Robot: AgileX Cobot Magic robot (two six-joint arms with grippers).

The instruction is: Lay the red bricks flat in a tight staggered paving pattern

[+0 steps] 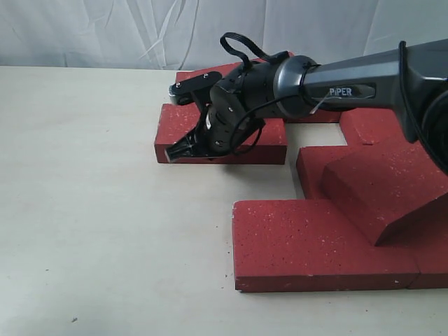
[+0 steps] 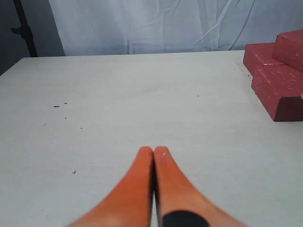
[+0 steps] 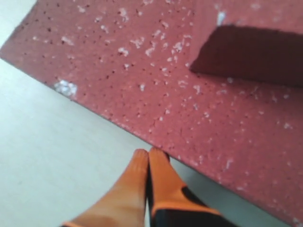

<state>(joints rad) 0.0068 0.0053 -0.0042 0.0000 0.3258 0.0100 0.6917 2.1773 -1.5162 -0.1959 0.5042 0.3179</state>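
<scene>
Several dark-red bricks lie flat at the right and back of the table. One brick (image 1: 222, 133) lies apart at the left, and my right gripper (image 1: 176, 151) is shut and empty with its tips low against that brick's front edge. In the right wrist view the shut gripper (image 3: 148, 154) touches the speckled brick's (image 3: 189, 94) edge at table level. A tilted brick (image 1: 381, 187) leans on the flat ones at the right, behind the large front brick (image 1: 308, 245). My left gripper (image 2: 153, 151) is shut and empty above bare table, far from the bricks (image 2: 277, 90).
A white curtain (image 1: 140, 31) hangs behind the pale table (image 1: 105, 231). An L-shaped gap of bare table (image 1: 308, 143) separates the left brick from the right group. The right arm (image 1: 350, 87) spans the back bricks.
</scene>
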